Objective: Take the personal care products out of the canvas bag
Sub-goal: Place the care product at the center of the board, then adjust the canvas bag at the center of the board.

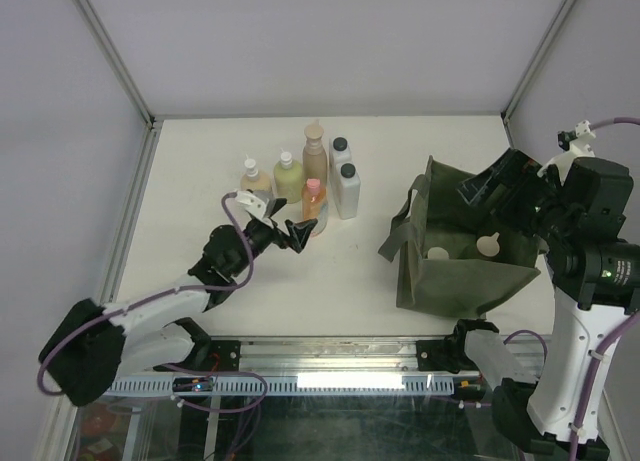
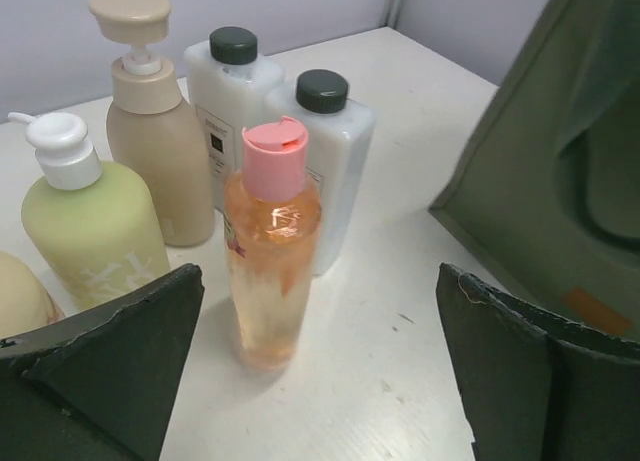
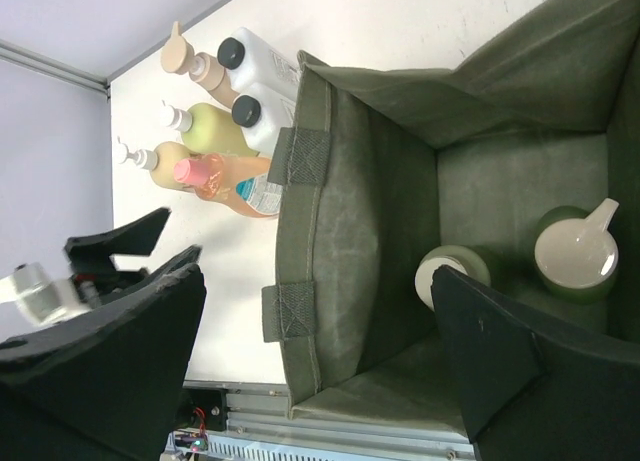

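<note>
The olive bag (image 1: 460, 261) stands open on the table (image 1: 200, 151), directly beneath the right pincer (image 1: 487, 188). Two bottles are inside it, on the bottom: one with a round pale cap (image 3: 455, 271), just beside that pincer's right finger in the wrist view, and one with a pale pump top (image 3: 575, 253), further to its right. The right pincer (image 3: 315, 281) is spread wide and holds nothing.

Six bottles stand out of the bag in a close cluster on the table, near the left pincer (image 1: 297, 233). This pincer (image 2: 318, 281) is also spread wide. The orange bottle (image 2: 270, 251), pink-capped, stands upright ahead of its fingers, apart from both. Just beyond the orange bottle are two white bottles (image 2: 335, 151) with black caps. To their left stand a tan pump bottle (image 2: 155, 151) and a green bottle (image 2: 90, 231). A beige bottle (image 2: 15, 296) shows only as a sliver at the pincer's far left.

Only the right wrist view looks down into the bag and shows the bodies of the bottles there; the top view shows just their two pale caps (image 1: 437, 253). The left wrist view shows only the bag's outer side (image 2: 540, 181), to the pincer's right. The top view shows both arms together, well apart.
</note>
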Available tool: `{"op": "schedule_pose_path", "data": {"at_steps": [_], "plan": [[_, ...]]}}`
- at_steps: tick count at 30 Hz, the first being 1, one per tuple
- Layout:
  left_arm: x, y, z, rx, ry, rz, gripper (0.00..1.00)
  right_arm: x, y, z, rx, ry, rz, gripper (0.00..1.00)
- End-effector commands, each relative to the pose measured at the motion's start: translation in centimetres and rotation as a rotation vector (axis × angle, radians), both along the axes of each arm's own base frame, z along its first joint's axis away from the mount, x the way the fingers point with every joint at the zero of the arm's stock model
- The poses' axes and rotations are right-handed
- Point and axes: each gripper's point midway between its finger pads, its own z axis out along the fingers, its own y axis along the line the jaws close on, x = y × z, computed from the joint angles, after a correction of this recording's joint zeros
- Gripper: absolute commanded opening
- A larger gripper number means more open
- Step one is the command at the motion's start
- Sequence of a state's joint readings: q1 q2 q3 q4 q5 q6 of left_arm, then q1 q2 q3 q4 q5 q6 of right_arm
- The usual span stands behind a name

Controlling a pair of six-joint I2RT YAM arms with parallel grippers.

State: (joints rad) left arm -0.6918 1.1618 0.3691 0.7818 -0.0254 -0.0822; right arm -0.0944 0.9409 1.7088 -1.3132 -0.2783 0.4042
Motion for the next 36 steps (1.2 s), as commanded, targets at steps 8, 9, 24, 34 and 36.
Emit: {"op": "schedule_pose_path", "data": {"at_steps": [8,9,24,34,36], "plan": [[-9.5,-0.1,8.6,-0.107,0.113,-0.329,0.95,0.1,-0.3,-2.8,-0.019,-0.004,-0.008,0.99],[-10.1,-0.7,10.3,-0.118,0.095,-0.381,0.93,0.0,-0.4,-3.1,-0.022,0.003,-0.011,0.99],[-9.9,-13.3,17.2,-0.173,0.132,-0.536,0.77,-0.9,-4.0,-5.2,-0.174,0.14,-0.147,0.99],[-8.5,-21.0,15.0,-0.126,0.281,-0.543,0.78,-1.2,-3.7,-8.5,-0.114,0.256,-0.178,0.85],[-8.5,-21.5,13.8,-0.1,0.315,-0.539,0.79,-1.9,-3.6,-9.5,-0.101,0.287,-0.189,0.8]]}}
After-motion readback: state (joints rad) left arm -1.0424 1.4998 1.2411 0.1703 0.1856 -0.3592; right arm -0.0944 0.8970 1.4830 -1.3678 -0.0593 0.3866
